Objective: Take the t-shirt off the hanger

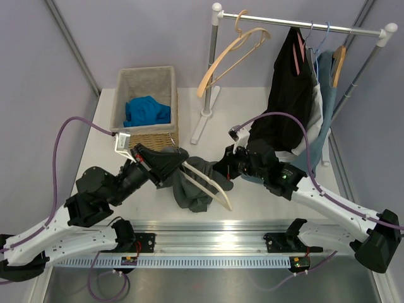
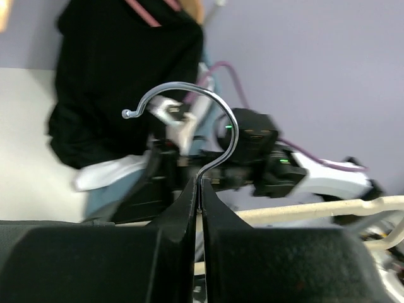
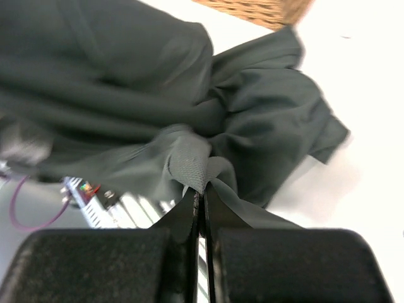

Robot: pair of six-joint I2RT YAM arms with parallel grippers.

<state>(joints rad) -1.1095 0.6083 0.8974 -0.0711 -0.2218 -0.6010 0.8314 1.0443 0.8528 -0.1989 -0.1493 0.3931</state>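
A dark grey t-shirt (image 1: 188, 188) hangs bunched on a cream hanger (image 1: 211, 185) over the table's front middle. My left gripper (image 1: 178, 158) is shut on the hanger's metal hook (image 2: 189, 120), pinching its stem between the fingertips (image 2: 188, 196). My right gripper (image 1: 222, 172) is shut on a fold of the t-shirt (image 3: 196, 167), holding the fabric from the right side. In the right wrist view the shirt (image 3: 126, 95) fills the upper frame. The hanger's cream arm (image 2: 303, 211) shows in the left wrist view.
A wicker basket (image 1: 146, 82) with a blue garment (image 1: 147, 111) stands at the back left. A clothes rack (image 1: 297, 25) at the back right holds an empty wooden hanger (image 1: 230, 53) and a black garment (image 1: 287, 101) among others. Its base post (image 1: 205, 113) stands mid-table.
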